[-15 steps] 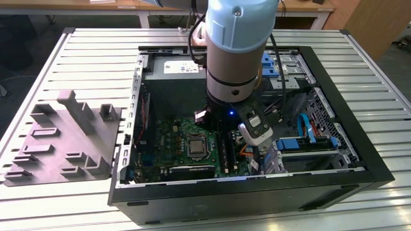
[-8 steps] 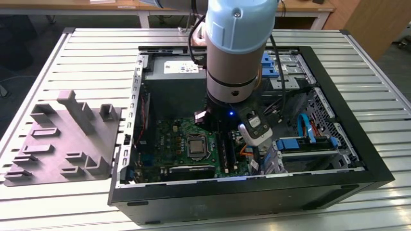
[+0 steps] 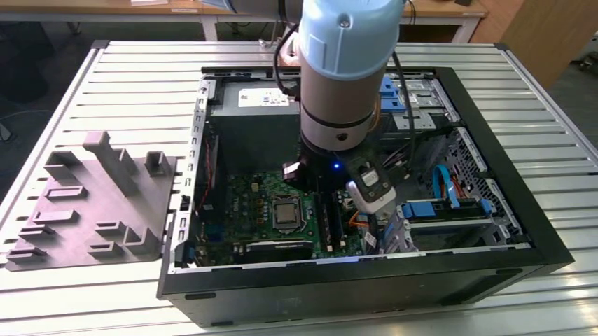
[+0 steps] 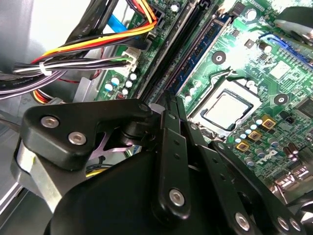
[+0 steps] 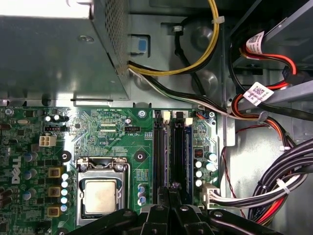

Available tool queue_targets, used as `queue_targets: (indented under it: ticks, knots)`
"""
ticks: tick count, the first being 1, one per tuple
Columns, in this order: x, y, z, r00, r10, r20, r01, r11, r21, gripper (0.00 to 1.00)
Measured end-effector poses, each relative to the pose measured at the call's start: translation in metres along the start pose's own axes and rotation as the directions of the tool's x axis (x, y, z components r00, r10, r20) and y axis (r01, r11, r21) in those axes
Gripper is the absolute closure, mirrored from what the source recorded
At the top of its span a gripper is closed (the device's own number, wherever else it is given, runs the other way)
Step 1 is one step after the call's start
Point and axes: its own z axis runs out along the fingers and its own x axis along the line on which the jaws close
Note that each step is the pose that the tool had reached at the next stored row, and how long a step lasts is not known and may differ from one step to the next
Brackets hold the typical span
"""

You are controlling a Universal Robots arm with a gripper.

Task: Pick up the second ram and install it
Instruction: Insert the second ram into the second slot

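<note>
First wrist view: closed jaws over memory slots (image 5: 171, 147), processor socket (image 5: 101, 193) and cables (image 5: 274, 191) flanking.

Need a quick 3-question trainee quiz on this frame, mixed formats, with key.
1. True or false: the purple-grey tray sits inside the computer case.
2. The gripper hangs nearest: A memory slots, B tray, C table.
3. Fill in: the processor socket and memory slots sit on the green ____.
Key: 1 false, it lies on the table beside the case; 2 A; 3 motherboard.
</note>
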Motion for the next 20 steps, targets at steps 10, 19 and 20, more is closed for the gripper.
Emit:
queue_targets:
  ticks: [10, 19, 20]
  knots:
    - [0.0008, -0.0003, 0.0035, 1.0000, 0.000, 0.0000, 0.000, 1.0000, 0.0000, 0.89]
    - [0.0009, -0.0004, 0.0048, 1.0000, 0.000, 0.0001, 0.000, 1.0000, -0.0001, 0.89]
    - [0.0009, -0.0004, 0.0048, 1.0000, 0.000, 0.0000, 0.000, 1.0000, 0.0000, 0.89]
